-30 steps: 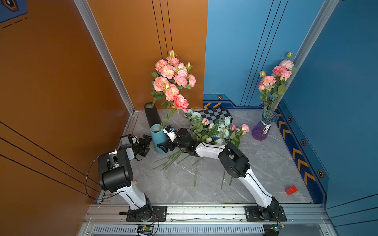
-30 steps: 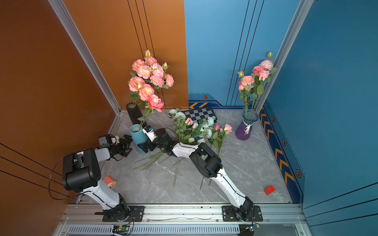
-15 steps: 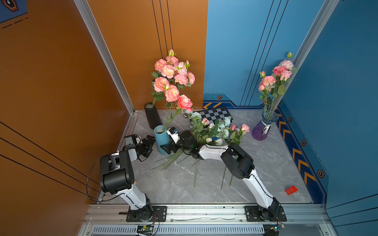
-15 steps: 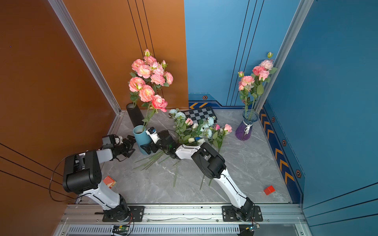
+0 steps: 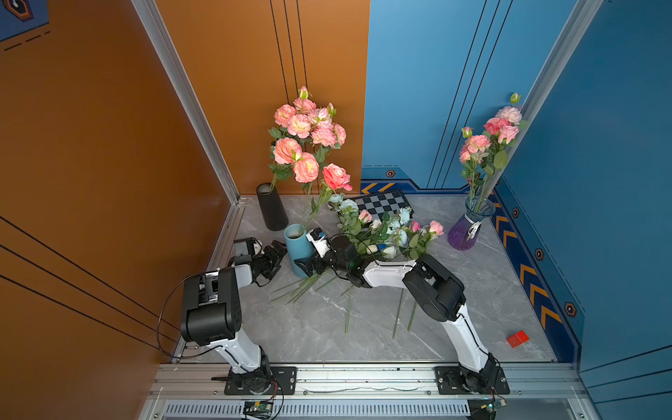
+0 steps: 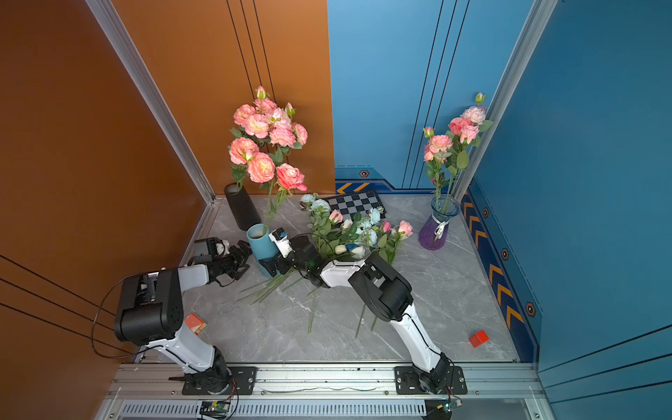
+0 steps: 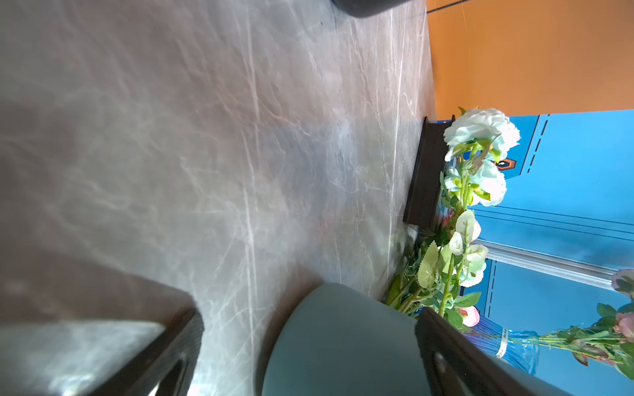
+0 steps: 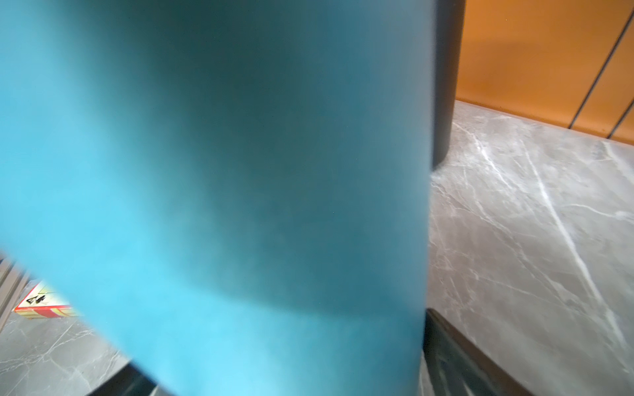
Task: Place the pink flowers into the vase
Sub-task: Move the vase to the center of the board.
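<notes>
The right gripper [image 5: 304,260] has its jaws spread wide with the teal vase [image 5: 296,251] between them. In the right wrist view the vase wall fills the gap and one finger [image 8: 453,346] lies right at its edge; whether it presses on the vase cannot be told. The left gripper [image 5: 275,260] is spread wide too and holds nothing, just beside the vase on its other side.

The pink flowers [image 5: 435,228] are in four places. One pink rose [image 5: 336,177] stands on a long stem in the teal vase. A large bunch [image 5: 303,131] rises from the black vase [image 5: 272,209], just behind the teal one by the orange wall. A smaller bunch [image 5: 487,140] stands in the purple glass vase [image 5: 467,232] by the blue wall, well apart from both grippers. The rest lie in a heap on the grey marble table [image 5: 327,327], beside the right arm, mixed with white roses [image 5: 389,251] and pale blue blossoms [image 5: 402,216].

A checkerboard [image 5: 385,203] lies behind the heap. A red cube [image 5: 517,338] sits near the right front corner. In a top view a small red and orange box [image 6: 195,323] shows near the left arm.
</notes>
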`<state>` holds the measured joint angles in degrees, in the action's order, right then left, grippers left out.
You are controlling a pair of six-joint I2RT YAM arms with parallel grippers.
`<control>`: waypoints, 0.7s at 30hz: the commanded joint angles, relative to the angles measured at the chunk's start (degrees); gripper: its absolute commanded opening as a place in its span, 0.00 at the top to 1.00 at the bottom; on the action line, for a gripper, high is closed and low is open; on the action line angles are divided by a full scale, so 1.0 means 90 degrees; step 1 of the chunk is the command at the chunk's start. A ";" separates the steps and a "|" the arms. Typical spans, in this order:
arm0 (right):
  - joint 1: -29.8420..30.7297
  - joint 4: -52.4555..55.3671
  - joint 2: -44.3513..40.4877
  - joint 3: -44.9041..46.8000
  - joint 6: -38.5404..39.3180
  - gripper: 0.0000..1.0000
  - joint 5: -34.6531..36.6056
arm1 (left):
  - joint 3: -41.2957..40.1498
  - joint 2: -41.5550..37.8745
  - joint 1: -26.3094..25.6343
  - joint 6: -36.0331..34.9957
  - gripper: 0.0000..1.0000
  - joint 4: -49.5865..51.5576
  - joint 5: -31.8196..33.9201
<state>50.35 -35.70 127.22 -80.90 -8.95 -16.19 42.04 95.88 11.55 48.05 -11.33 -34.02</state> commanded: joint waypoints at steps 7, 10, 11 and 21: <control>0.0336 -0.0401 -0.0519 0.0796 0.0203 0.02 -0.0604 | -0.0197 0.0280 -0.0890 -0.0202 0.02 0.1015 0.0011; 0.0353 -0.0444 -0.0553 0.0915 0.0194 0.02 -0.0590 | -0.0234 0.0220 -0.0908 -0.0202 0.01 0.1015 0.0020; 0.0353 -0.0464 -0.0568 0.0957 0.0197 0.02 -0.0576 | -0.0263 0.0190 -0.0912 -0.0202 0.01 0.1015 0.0025; 0.0393 -0.0786 -0.0752 0.1578 0.0138 0.02 -0.0467 | -0.0338 0.0138 -0.0974 -0.0223 0.02 0.1015 0.0079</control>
<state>50.19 -44.01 121.54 -68.03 -7.84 -14.44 41.91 95.31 6.63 48.60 -11.00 -32.29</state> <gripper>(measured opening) 0.982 0.985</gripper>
